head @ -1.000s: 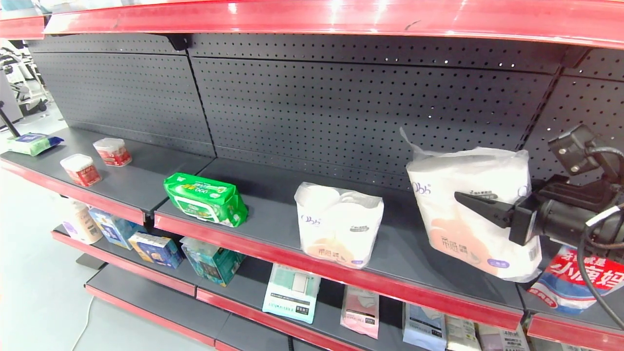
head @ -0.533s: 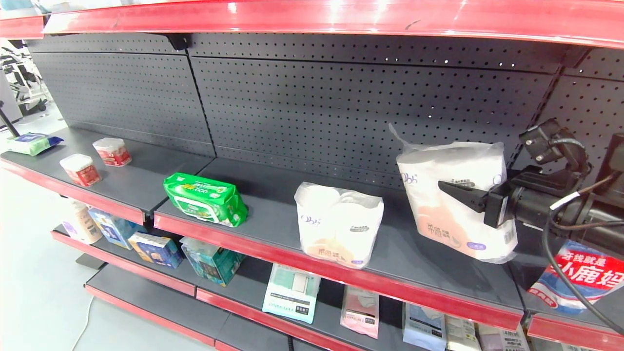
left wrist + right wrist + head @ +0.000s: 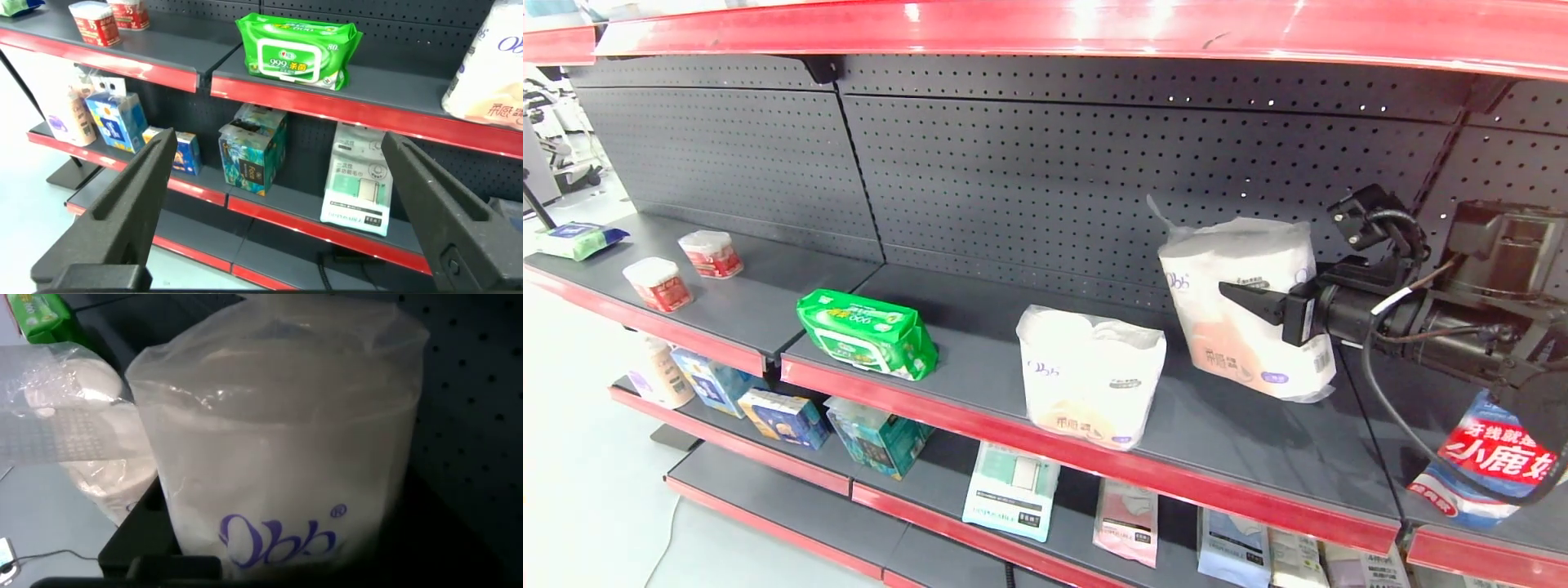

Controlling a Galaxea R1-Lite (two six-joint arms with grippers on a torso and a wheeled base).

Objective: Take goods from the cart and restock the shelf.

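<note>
At the right of the head view, the right gripper [image 3: 1245,296] holds a pack of paper rolls [image 3: 1225,351]. Its black jaws are closed on the pack's sides, with one wedge-shaped finger lying across the front face. The pack is a soft, rounded block wrapped in thin, glossy, crinkled clear film, which gathers to a loose point at the upper left corner. White rolls fill the film, and the lower front has a peach patch. The pack tilts over the dark board of the shelf [image 3: 1217,441], and I cannot tell whether its bottom edge touches the board. In the right wrist view, the pack [image 3: 286,457] is close to the camera and the film shines over the white paper.

Just left of it in the head view, a second pack [image 3: 1090,376] of the same kind stands upright near the shelf's front edge. It also appears in the right wrist view [image 3: 73,416].

The shelf is matt grey metal with a perforated back panel and glossy red strips along the front edges. Further left, a flat green wipes pack [image 3: 866,333] lies on the same board. Beyond it are two small white tubs with red labels [image 3: 658,284].

In the left wrist view, the left gripper [image 3: 276,139] has its jaws spread wide with nothing between them. Its fingers [image 3: 122,196] are matt black. They frame the lower shelf boards, where cardboard boxes [image 3: 253,151] stand below the green wipes pack [image 3: 298,51].
</note>
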